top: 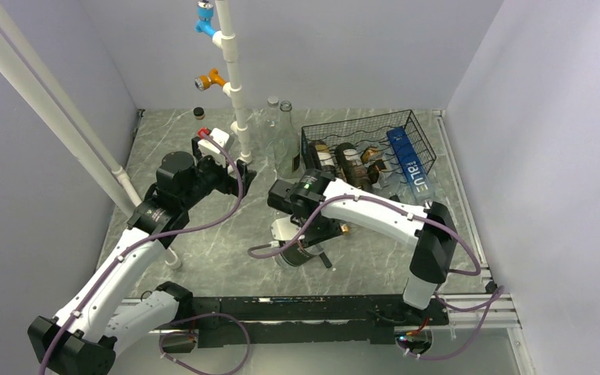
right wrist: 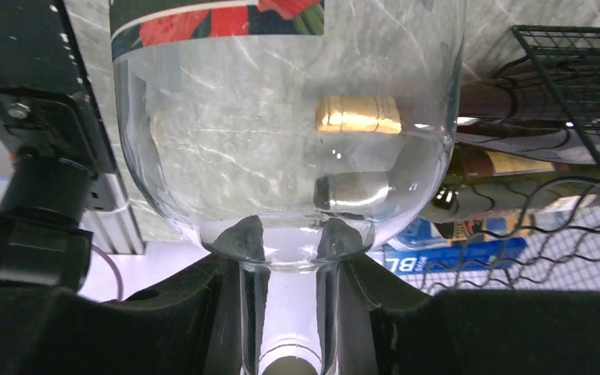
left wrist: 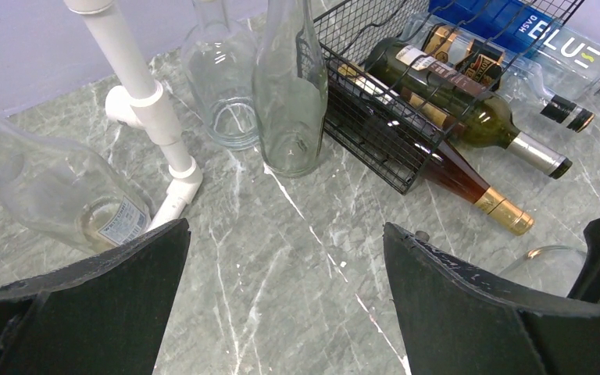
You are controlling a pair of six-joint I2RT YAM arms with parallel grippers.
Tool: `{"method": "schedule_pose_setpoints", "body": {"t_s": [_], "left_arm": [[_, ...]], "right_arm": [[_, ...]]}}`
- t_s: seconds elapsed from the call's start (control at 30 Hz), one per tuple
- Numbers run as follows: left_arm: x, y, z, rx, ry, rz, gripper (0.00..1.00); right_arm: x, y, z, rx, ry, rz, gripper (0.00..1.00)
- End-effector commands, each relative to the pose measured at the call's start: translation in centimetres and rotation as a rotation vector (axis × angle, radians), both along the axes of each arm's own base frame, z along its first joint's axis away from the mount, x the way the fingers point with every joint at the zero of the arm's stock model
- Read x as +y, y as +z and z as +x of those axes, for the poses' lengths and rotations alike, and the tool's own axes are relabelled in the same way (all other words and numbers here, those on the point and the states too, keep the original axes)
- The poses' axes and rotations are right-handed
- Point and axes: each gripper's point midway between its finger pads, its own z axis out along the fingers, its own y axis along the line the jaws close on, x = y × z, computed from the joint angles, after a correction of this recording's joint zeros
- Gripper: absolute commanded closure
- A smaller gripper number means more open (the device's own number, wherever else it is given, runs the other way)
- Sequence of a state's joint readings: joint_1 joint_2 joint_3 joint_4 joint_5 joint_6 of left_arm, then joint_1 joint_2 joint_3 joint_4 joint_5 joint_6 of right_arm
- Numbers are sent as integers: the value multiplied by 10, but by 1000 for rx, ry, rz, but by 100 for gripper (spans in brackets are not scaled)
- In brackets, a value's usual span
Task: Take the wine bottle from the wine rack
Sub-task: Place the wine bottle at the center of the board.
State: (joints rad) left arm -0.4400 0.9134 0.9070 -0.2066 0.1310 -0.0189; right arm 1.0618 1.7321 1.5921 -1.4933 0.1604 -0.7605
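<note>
While the left arm's jaws (left wrist: 285, 231) stand spread and empty over the grey marbled bench (top: 203, 254), the right arm's jaws (right wrist: 289, 301) pinch the neck of the clear glass wine bottle with a red-flowered label (right wrist: 281, 156). This bottle is outside the black wire-mesh wine rack (top: 420, 129), near its open front, where dark glass bottles (left wrist: 437, 86) lie side by side. Its long axis runs straight out from the jaws, body beyond the fingertips, down toward the bench top. Whether its base touches the bench cannot be told. The right arm is the nearer; the coming move probably turns on setting the bottle down apart from the rack.
</note>
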Motion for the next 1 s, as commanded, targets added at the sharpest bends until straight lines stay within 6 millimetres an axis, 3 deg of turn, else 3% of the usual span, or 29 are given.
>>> {"method": "schedule_pose_setpoints", "body": {"t_s": [0.0, 0.57, 0.97], "left_arm": [[4, 8, 4, -36, 21, -6, 1], [3, 10, 3, -42, 17, -9, 1], [3, 11, 2, -43, 13, -11, 1]], "right_arm": [[0, 22, 17, -156, 67, -42, 100], [-4, 30, 27, -325, 203, -212, 99], [4, 27, 29, -352, 261, -265, 90]]}}
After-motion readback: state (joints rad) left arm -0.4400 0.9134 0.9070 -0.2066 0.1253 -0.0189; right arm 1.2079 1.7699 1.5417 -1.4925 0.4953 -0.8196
